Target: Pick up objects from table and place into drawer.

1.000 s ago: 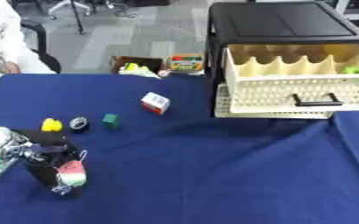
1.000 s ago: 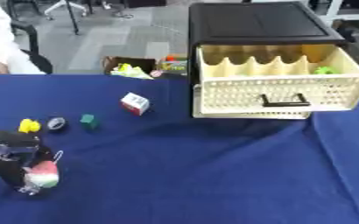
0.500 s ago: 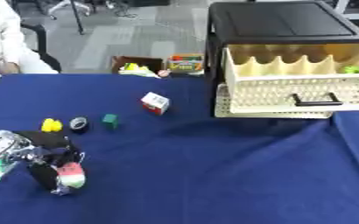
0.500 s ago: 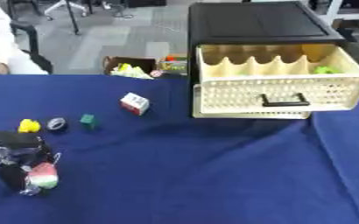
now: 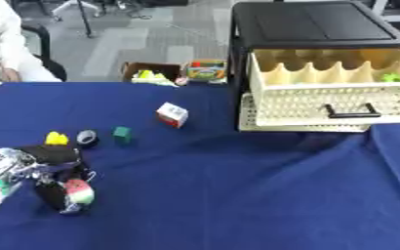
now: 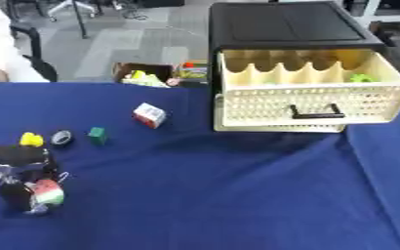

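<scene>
Low at left, left robot hand [image 5: 51, 172] curled round red-green object [image 5: 78, 191], above table [image 5: 237, 195].

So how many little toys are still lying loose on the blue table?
4: yellow piece, dark round ring, green cube near the left edge, red-and-white box further back. The left hand may hide more.

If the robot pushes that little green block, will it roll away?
Probably not. The green block looks boxy with flat sides, so it should slide or tip rather than roll. It sits on the blue cloth, which likely slows sliding. Being small, it is probably light. The dark ring-shaped thing beside it looks likelier to roll.
</scene>
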Motion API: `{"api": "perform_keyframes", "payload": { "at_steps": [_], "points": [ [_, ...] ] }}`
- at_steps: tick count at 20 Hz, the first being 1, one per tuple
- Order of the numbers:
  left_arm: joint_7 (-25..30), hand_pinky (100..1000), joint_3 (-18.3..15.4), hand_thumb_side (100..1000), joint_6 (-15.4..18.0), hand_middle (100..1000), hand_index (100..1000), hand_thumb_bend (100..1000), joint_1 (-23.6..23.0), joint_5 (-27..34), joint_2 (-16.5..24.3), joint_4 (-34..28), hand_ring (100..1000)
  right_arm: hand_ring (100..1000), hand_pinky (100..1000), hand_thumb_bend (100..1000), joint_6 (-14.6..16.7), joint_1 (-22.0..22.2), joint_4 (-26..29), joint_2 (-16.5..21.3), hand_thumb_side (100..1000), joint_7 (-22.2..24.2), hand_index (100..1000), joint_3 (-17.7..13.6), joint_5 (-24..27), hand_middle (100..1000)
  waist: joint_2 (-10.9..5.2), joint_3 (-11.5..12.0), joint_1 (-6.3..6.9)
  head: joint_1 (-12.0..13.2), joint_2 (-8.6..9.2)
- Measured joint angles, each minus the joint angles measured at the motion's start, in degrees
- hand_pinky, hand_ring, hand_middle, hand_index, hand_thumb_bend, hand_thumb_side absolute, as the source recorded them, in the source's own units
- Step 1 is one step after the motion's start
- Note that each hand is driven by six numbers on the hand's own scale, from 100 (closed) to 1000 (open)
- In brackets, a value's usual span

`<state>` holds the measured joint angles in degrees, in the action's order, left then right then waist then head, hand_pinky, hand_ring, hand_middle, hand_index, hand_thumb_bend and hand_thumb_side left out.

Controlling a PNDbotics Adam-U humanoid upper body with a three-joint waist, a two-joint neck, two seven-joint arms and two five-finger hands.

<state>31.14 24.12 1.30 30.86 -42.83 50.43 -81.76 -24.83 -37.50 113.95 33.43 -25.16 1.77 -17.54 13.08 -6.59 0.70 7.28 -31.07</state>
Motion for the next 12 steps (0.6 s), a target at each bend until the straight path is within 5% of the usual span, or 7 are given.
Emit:
{"api": "perform_keyframes", "payload": {
  "at_steps": [4, 12],
  "points": [
    [-0.5, 100, 0.0, 218, 0.0, 530, 672, 254, 0.0, 0.3, -0.2, 0.2, 428, 318, 432, 177, 0.1, -0.2, 0.0, 0.0, 1000, -0.1, 754, 0.0, 0.0, 296, 0.0, 0.0, -0.01, 0.0, 0.0],
    [-0.5, 100, 0.0, 191, 0.0, 519, 697, 226, -0.1, 1.4, -0.2, 0.4, 406, 319, 433, 173, 0.3, -0.3, 0.0, -0.2, 1000, -0.3, 746, 0.0, 0.0, 297, -0.04, 0.2, -0.02, 0.2, 0.0]
  ]
}}
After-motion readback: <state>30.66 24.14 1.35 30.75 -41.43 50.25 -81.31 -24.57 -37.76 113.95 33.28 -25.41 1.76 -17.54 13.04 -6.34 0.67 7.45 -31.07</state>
